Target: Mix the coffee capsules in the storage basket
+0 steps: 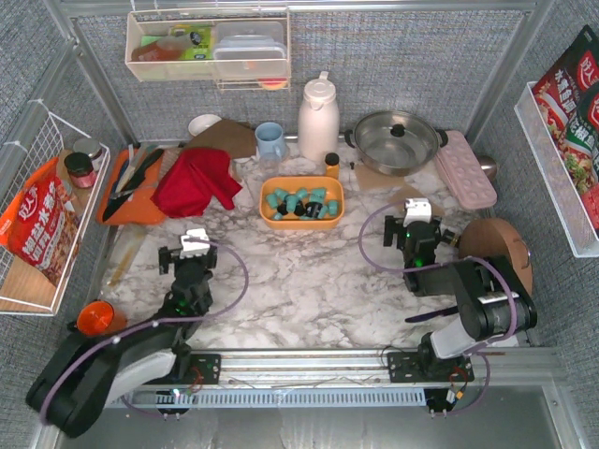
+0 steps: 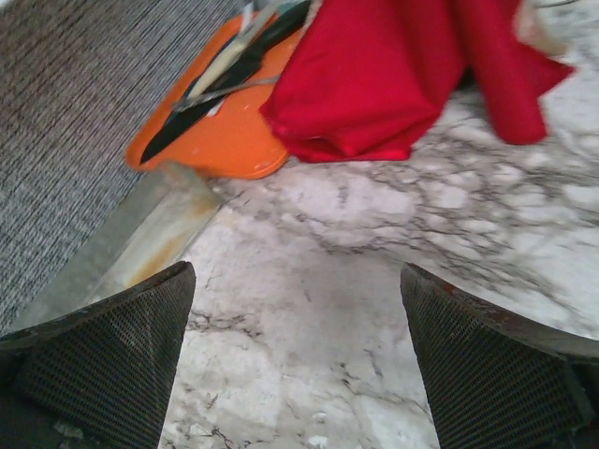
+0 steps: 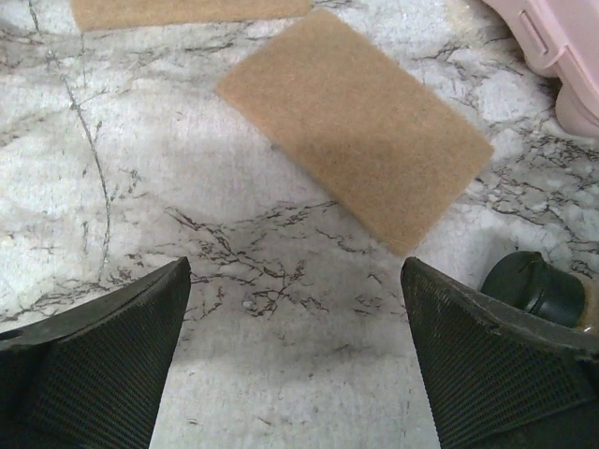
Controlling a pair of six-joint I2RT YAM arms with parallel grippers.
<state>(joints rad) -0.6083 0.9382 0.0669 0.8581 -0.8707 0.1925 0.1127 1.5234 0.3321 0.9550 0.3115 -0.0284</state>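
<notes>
Capsules (image 1: 301,202) lie in the basket (image 1: 299,224), beyond wide-open left gripper (image 1: 194,238) and right gripper (image 1: 417,210).

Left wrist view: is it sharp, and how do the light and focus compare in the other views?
Left wrist: soft, the red cloth and orange cutting board smeared, the left gripper's fingers dark. Right wrist: sharper, the tan pad shows texture, a grey shadow lies on the marble. Top external: evenly lit, the side walls lean outward.
</notes>
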